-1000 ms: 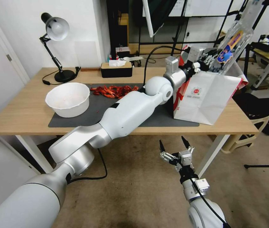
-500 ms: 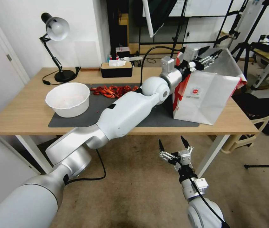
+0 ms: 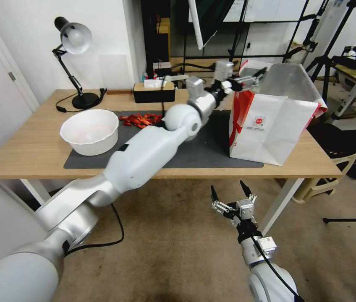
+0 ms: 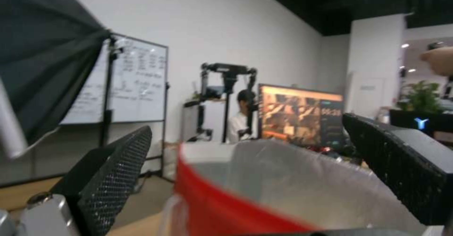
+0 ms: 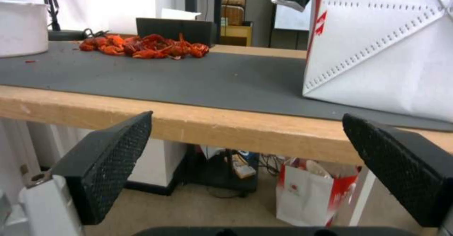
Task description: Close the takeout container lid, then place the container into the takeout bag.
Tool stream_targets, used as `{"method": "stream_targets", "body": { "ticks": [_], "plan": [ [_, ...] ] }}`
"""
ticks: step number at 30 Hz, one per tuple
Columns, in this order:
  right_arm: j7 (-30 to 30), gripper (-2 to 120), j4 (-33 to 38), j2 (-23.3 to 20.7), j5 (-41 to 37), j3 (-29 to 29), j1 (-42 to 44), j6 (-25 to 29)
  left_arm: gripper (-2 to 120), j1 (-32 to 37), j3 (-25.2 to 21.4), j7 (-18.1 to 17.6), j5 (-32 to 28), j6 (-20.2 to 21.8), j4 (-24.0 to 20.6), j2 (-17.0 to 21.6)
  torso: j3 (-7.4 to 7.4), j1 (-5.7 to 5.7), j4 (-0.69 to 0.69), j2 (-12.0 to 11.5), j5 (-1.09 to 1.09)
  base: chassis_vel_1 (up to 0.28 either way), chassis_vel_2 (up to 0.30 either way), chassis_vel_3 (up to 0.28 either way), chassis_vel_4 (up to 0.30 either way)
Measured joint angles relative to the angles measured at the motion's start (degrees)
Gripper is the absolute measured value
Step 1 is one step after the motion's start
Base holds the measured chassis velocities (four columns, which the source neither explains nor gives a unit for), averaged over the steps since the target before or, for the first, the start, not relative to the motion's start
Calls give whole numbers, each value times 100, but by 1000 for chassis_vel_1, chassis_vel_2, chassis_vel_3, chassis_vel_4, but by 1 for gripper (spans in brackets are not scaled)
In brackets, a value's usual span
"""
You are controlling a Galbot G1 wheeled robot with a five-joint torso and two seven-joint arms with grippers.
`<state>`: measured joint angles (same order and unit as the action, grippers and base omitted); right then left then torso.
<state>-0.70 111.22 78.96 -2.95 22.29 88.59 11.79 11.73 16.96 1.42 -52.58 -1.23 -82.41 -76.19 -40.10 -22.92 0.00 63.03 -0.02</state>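
The left end effector (image 3: pixel 251 78) hangs wide and empty at the left rim of the tall white paper takeout bag with red sides (image 3: pixel 270 128), upright on the wooden counter (image 3: pixel 31 147). The bag looks light, thin-walled and easily tipped, best steadied at its rim. The right end effector (image 3: pixel 231 193) waits wide below the counter edge.

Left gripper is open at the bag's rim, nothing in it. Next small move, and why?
Probably draw the left gripper back from the takeout bag toward the mat. Its fingers are open and empty at the bag's silvery rim, so its job there looks finished. The right gripper hangs open below the table edge.
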Motion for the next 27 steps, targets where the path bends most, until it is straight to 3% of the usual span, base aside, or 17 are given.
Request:
{"method": "stream_targets", "body": {
  "ticks": [3, 12, 14, 15, 17, 20, 21, 27],
  "plan": [
    [-11, 100, 47, -6, 54, 30, 10, -5, 100, 645, -348, -106, 279, 97, -560, 428, 0, 1, 0, 0, 0, 0, 0, 0, 0],
    [-32, 100, 159, -48, 122, 62, 73, 55, 100, 2290, -1225, -94, 594, 101, -1619, 1356, 1, 0, 1, 1, 2, 0, 0, 0, 0],
    [-45, 100, 211, -95, 160, 42, 79, 57, 100, 3120, -1696, -19, 790, -7, -2059, 1741, 1, 0, 0, 0, 0, 0, 0, 0, 0],
    [-45, 100, 211, -95, 160, 42, 79, 57, 100, 3120, -1696, -19, 790, -7, -2059, 1741, 1, 0, 0, 0, 0, 0, 0, 0, 0],
    [-45, 100, 242, -125, 181, 18, 70, 57, 100, 3825, -2119, 24, 969, -102, -2377, 1938, 1, 1, 5, 0, -1, 0, 0, 0, 0],
    [-52, 100, 272, -148, 195, 19, 78, 57, 100, 4359, -2453, 44, 1197, -255, -2583, 2041, 1, 1, 3, 1, 2, 0, 0, 0, 0],
    [-79, 100, 299, -164, 216, 18, 88, 59, 100, 4820, -2720, 43, 1403, -356, -2720, 2072, 1, 1, -2, 1, 1, 0, 0, 0, 0],
    [-169, 100, 411, -166, 256, 55, 151, 83, 100, 6125, -3421, -44, 2049, -709, -2949, 1831, 1, 0, 0, 1, 1, 0, 0, 0, 0]
  ]
}}
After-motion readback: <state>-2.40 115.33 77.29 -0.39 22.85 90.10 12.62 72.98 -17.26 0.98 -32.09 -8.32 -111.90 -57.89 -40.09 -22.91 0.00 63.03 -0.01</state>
